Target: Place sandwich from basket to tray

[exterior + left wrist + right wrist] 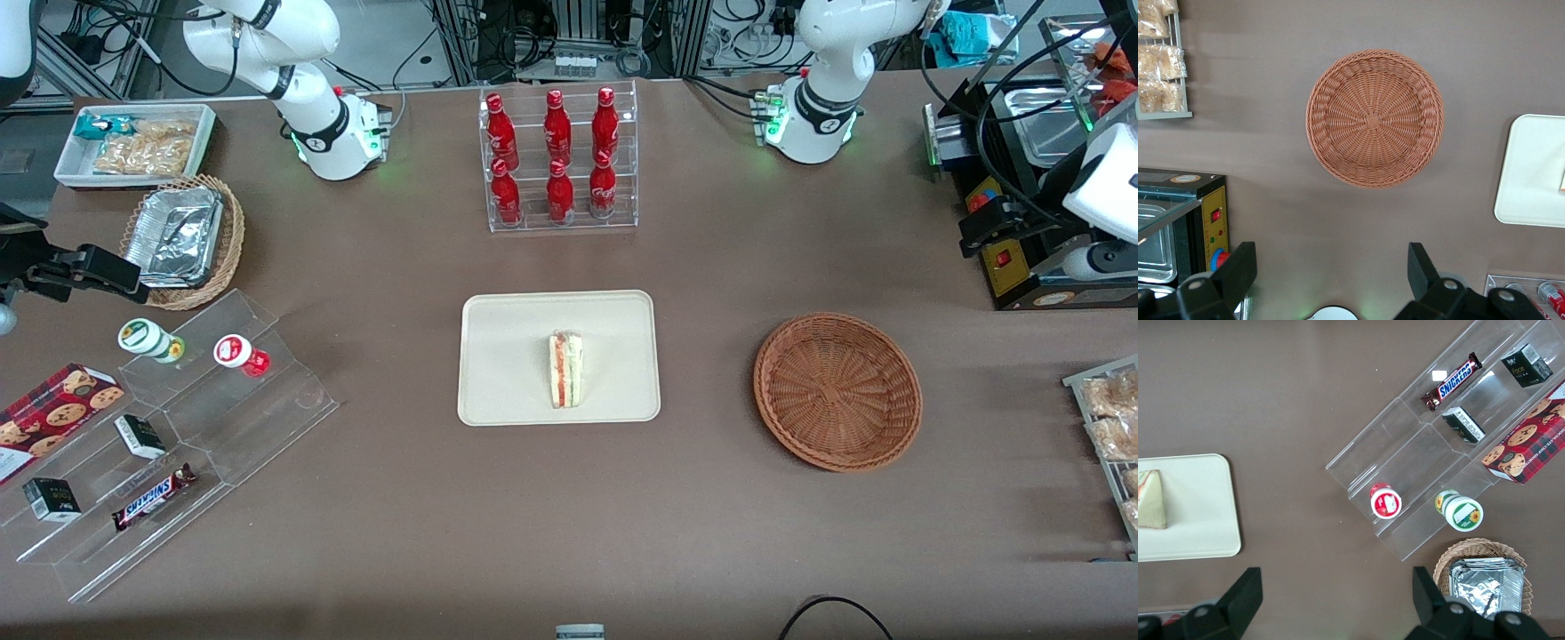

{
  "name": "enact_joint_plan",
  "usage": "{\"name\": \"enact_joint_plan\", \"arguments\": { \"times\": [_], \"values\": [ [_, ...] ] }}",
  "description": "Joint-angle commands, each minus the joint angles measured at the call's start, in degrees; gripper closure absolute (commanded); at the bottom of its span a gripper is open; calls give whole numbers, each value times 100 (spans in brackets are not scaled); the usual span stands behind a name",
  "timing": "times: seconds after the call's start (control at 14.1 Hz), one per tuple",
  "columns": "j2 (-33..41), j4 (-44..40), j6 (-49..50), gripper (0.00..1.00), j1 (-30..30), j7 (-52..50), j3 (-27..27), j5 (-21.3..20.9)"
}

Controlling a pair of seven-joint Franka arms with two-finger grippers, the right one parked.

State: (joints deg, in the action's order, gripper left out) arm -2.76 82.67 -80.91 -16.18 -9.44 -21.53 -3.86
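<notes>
The sandwich (566, 369), a small white wedge with red and green layers, lies on the cream tray (507, 356) at the table's middle. It also shows in the right wrist view, sandwich (1151, 500) on tray (1198, 513). The reddish-brown woven basket (837, 391) sits beside the tray toward the working arm's end, with nothing in it. My gripper (971, 233) hangs above the table, farther from the front camera than the basket and apart from it. In the left wrist view the gripper (1330, 257) is open with nothing between its fingers, looking down on the basket (1375, 117) and the tray's edge (1531, 167).
A clear rack of red bottles (558, 160) stands farther back than the tray. A black appliance (1022, 178) and a wire rack of bagged snacks (1111, 427) sit at the working arm's end. A stepped acrylic display (178, 427), foil-filled tan basket (182, 240) and white bin (133, 142) lie at the parked arm's end.
</notes>
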Motion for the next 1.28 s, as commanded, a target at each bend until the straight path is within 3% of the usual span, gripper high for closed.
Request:
{"name": "enact_joint_plan", "arguments": {
  "times": [0.0, 0.14, 0.35, 0.71, 1.21],
  "values": [
    [-101, -128, 146, 0, 18, 39, 0, -89],
    [-102, -120, 146, 0, 367, 30, 375, -89],
    [-93, -120, 137, 0, 1317, 74, 1500, 95],
    [-93, -120, 119, 0, 1828, 65, 1985, 140],
    [-49, -120, 110, 0, 1776, 74, 1995, 351]
  ]
}}
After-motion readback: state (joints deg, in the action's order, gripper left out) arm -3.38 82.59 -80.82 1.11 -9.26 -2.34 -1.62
